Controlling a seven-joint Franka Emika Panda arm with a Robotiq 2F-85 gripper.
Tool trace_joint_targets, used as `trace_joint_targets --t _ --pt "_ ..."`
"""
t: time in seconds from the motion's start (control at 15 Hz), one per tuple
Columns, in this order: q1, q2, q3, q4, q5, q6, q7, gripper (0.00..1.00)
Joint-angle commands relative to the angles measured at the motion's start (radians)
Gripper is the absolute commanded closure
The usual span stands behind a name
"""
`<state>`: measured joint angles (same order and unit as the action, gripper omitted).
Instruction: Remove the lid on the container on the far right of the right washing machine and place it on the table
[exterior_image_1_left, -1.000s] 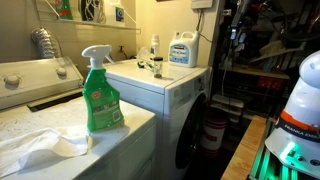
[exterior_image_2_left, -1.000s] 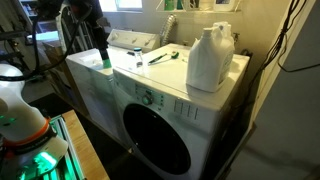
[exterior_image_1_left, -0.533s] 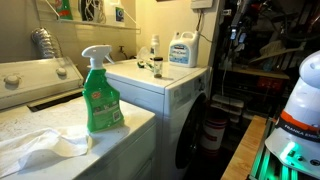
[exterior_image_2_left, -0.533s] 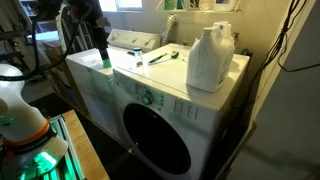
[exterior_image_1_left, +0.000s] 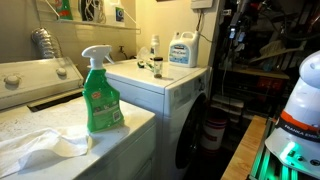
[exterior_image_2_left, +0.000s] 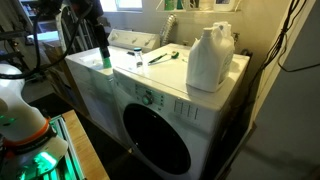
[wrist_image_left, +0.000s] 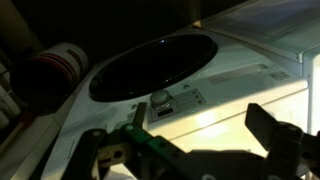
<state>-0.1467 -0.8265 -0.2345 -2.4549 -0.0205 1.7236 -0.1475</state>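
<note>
In an exterior view a green spray bottle (exterior_image_2_left: 104, 58) stands left; on the right washing machine (exterior_image_2_left: 150, 95), far right, the container (exterior_image_2_left: 210, 62) stands upright — long axis vertical, lid (exterior_image_2_left: 222, 28) pointing up. Wrist view: gripper (wrist_image_left: 188, 145) jaws spread, empty.

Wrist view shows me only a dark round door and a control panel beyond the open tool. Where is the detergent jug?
Observer: The jug stands upright on the flat top of that washing machine, towards one end.
Operator: Is its cap off?
Observer: No, the lid sits on the neck.
Operator: Anything close to it?
Observer: In an exterior view a slim white bottle stands near the jug, not touching it.
</note>
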Motion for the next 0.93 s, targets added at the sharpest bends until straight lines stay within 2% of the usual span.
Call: trace_joint_targets --t 0.0,0.2,0.47,0.87 --pt "0.009 0.057 0.046 0.073 -0.001 0.098 0.039 0.00" --pt "0.001 0.134 0.083 0.143 -0.031 0.252 0.066 0.00" --pt "-0.022 0.272 0.074 0.279 -0.066 0.374 0.082 0.00" --pt "-0.077 0.522 -0.001 0.512 -0.071 0.387 0.099 0.00"
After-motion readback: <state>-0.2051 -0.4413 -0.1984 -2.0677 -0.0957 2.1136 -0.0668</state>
